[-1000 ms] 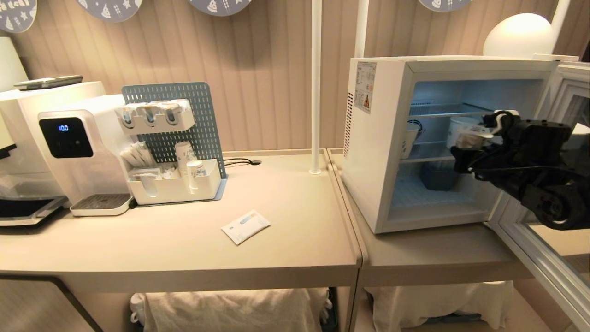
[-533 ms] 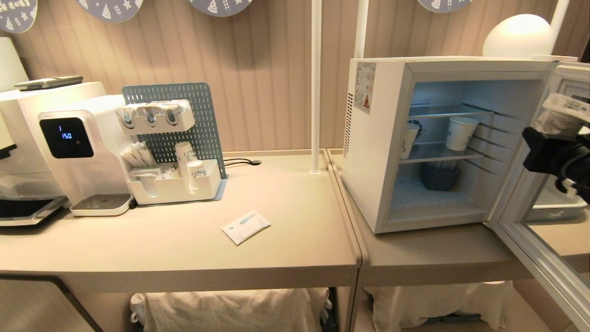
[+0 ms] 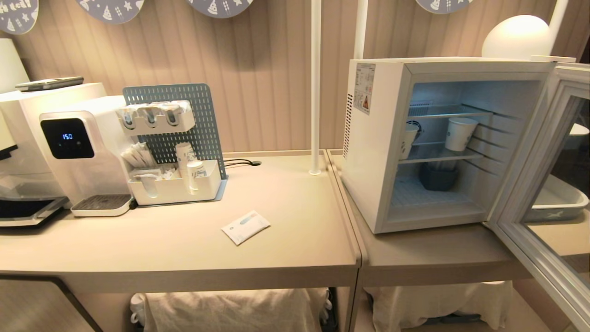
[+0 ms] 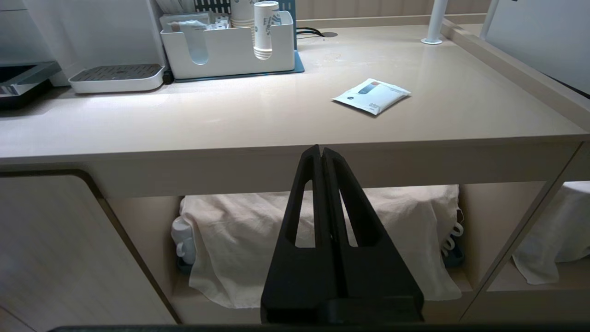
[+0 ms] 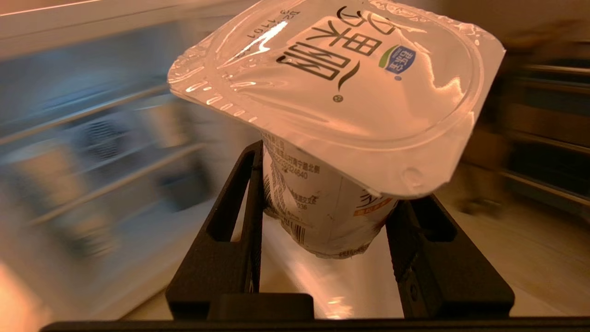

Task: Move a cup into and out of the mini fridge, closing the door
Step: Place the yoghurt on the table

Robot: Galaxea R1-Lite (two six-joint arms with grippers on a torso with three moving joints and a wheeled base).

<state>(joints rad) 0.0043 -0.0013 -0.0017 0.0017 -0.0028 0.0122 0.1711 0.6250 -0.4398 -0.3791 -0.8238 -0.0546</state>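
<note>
Since a second ago, my right arm has left the head view, taking the cup (image 5: 332,115) out of the mini fridge (image 3: 382,138). My right gripper (image 5: 322,203) is clamped on its tub; the foil lid hides my fingertips, and everything behind is smeared. The door (image 3: 534,193) stands wide, cut off at the edge. My left gripper (image 4: 321,154) points level, pressed together, in front of the table's edge.
</note>
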